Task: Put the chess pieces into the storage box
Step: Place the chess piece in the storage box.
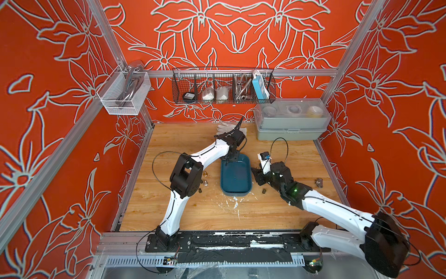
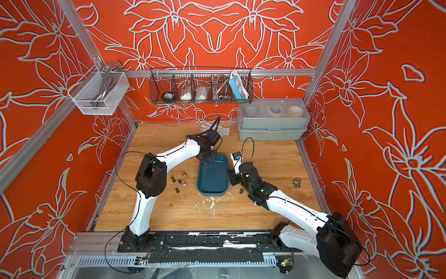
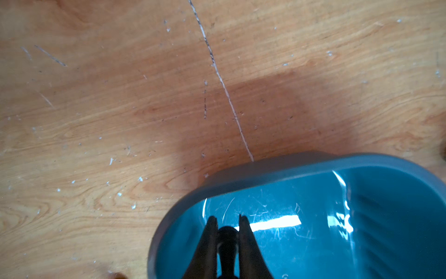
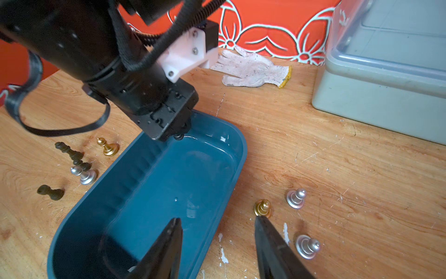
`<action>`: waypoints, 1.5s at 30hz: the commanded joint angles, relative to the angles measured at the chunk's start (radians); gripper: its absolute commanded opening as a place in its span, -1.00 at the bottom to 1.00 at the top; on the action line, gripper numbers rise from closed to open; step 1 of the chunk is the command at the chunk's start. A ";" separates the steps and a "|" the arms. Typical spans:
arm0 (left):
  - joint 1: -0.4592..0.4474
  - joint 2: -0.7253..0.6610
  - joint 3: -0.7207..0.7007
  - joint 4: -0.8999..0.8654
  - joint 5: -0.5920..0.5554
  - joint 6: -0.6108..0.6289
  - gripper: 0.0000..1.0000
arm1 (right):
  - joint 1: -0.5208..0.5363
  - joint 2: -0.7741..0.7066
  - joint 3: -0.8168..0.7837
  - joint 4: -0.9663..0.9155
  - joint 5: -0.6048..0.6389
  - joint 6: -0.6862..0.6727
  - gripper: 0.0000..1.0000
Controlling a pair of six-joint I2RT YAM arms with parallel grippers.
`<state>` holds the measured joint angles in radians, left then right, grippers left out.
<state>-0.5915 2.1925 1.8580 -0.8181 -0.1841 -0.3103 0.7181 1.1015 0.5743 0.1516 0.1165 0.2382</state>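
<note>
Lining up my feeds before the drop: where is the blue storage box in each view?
Top view: storage box just below picture centre, far end under the left gripper.
Top view: same, just below centre.
Left wrist: beneath that gripper's fingers, which pinch a dark chess piece.
Right wrist: ahead of the open right gripper, one finger over it.
Shared landmark: the left gripper over the box's far end.

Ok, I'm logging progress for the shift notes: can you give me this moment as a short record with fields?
left gripper: shut on a dark chess piece, over the storage box
right gripper: open, empty, astride the box's long wall
inside box: no piece lying there that I can see
on table: loose pieces, gold, silver and dark, on both sides of the box
</note>
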 commanded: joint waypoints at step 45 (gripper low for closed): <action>-0.014 0.093 -0.003 -0.004 -0.048 0.004 -0.66 | -0.002 -0.039 -0.031 0.032 0.017 0.007 0.05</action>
<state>-0.5976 2.2620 1.8645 -0.8169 -0.2237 -0.3111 0.7181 1.0813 0.5575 0.1654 0.1207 0.2382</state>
